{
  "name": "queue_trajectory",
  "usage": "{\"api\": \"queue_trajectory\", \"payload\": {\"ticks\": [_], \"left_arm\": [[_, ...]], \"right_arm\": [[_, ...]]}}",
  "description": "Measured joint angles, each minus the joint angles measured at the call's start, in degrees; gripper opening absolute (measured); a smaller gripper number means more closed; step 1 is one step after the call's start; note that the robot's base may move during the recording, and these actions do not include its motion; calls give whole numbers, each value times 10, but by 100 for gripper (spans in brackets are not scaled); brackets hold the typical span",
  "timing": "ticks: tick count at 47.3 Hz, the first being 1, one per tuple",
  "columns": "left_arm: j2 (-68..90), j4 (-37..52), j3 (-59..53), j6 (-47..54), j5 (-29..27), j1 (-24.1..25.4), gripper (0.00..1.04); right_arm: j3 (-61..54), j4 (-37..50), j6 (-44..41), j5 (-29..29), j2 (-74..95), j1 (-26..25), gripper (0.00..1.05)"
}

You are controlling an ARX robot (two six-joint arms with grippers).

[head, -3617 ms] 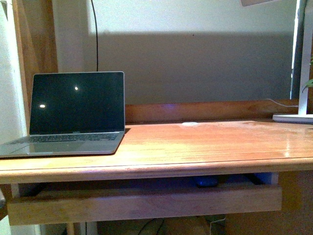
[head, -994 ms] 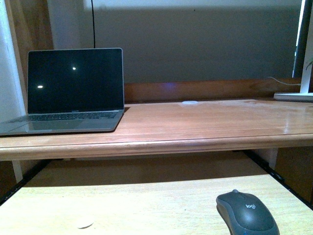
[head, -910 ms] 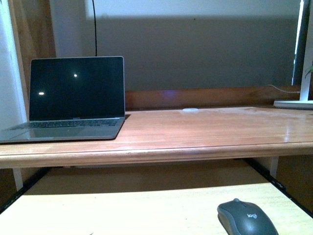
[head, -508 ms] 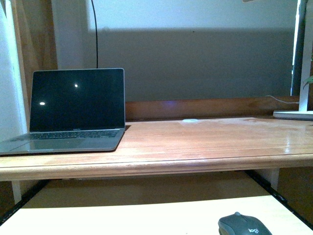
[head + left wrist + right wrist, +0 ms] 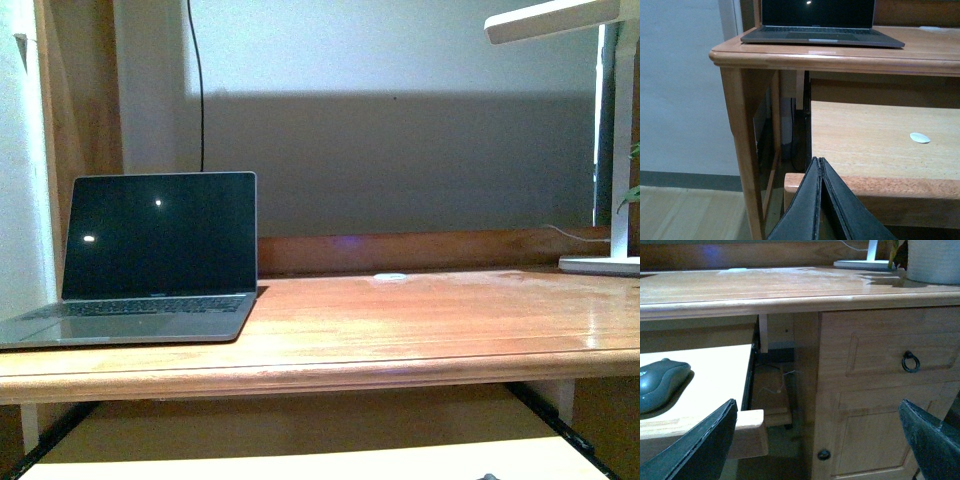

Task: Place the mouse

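Starting at the left, a laptop (image 5: 150,255) sits open and dark on the desk (image 5: 420,325). Lower down, the left gripper (image 5: 820,162) hangs in front of the near left corner of the pulled-out tray (image 5: 860,125), its fingers pressed together with nothing between them. A small white disc (image 5: 919,137) lies on the tray. Further right, the mouse (image 5: 660,382) rests on the tray near its right edge, out in front of the desk's edge and touched by nothing. The right gripper (image 5: 817,407) is low, off the tray's right end and in front of the cabinet (image 5: 875,365), with its fingers spread wide and empty. A lamp (image 5: 600,265) stands at the desk's far right.

The pick-up looks not yet begun, and I judge this to be the approach step. Next, the right gripper would need to swing in over the tray and close on the sides of the mouse. It would then lift it up past the desk's front lip, probably to the bare middle of the desk.
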Motion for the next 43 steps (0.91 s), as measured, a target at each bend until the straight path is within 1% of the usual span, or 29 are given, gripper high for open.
{"api": "queue_trajectory", "payload": {"ticks": [19,20,22,24,26,31,34,38,43], "left_arm": [[-2,0,0,0,0,0,3],[-2,0,0,0,0,0,3],[-2,0,0,0,0,0,4],[-2,0,0,0,0,0,10],[-2,0,0,0,0,0,18],[-2,0,0,0,0,0,35],[-2,0,0,0,0,0,46],[-2,0,0,0,0,0,60],[-2,0,0,0,0,0,78]], "right_arm": [[0,0,0,0,0,0,97],[0,-2,1,6,1,1,97],[8,-31,20,41,12,10,97],[15,-49,46,68,32,16,97],[18,-48,66,76,52,16,97],[39,-17,100,89,103,16,97],[66,12,110,104,135,28,97],[103,55,114,128,184,65,97],[145,98,122,155,254,134,97]]}}
